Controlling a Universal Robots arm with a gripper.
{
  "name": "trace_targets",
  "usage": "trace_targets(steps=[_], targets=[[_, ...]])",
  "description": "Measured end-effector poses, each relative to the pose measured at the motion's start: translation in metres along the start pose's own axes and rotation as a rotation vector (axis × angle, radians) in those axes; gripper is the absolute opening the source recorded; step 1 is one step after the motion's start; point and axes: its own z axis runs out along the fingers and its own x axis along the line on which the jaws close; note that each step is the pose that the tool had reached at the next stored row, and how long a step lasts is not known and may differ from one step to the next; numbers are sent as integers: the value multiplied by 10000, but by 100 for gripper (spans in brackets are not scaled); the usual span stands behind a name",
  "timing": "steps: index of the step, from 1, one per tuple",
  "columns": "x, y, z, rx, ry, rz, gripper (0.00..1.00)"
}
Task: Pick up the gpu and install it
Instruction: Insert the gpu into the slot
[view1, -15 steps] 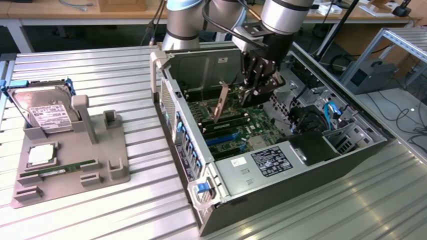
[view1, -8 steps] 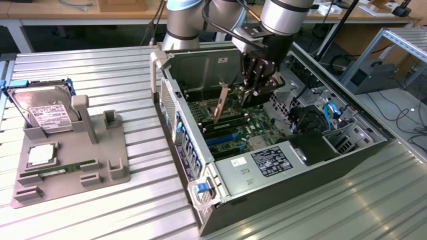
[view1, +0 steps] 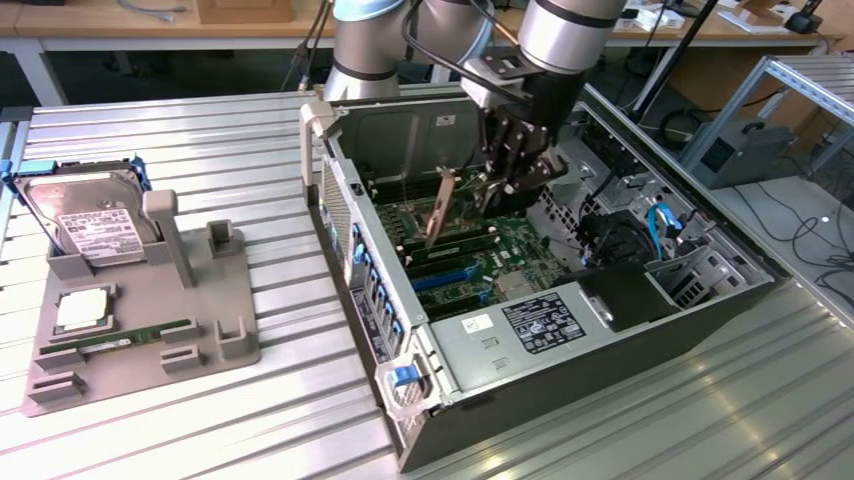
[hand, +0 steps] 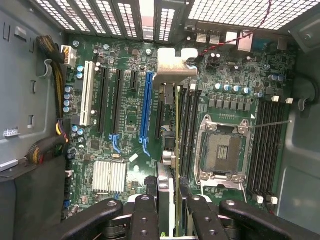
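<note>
Above the motherboard (hand: 127, 112) in the computer case (view1: 601, 400), the claw (hand: 167, 186) clamps the gpu (hand: 172, 76).

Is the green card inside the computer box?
Inside: the end effector holds the gpu within the open case, near the motherboard.
</note>
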Motion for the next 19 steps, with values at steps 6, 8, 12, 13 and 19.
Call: trace_targets(steps=[6, 8, 12, 13, 19], targets=[[23, 27, 19, 0, -1, 0, 27], [26, 31, 22, 0, 0, 0, 27], [34, 40, 34, 0, 0, 0, 27], [35, 44, 37, 0, 1, 1, 27], [39, 66, 59, 0, 0, 0, 27]])
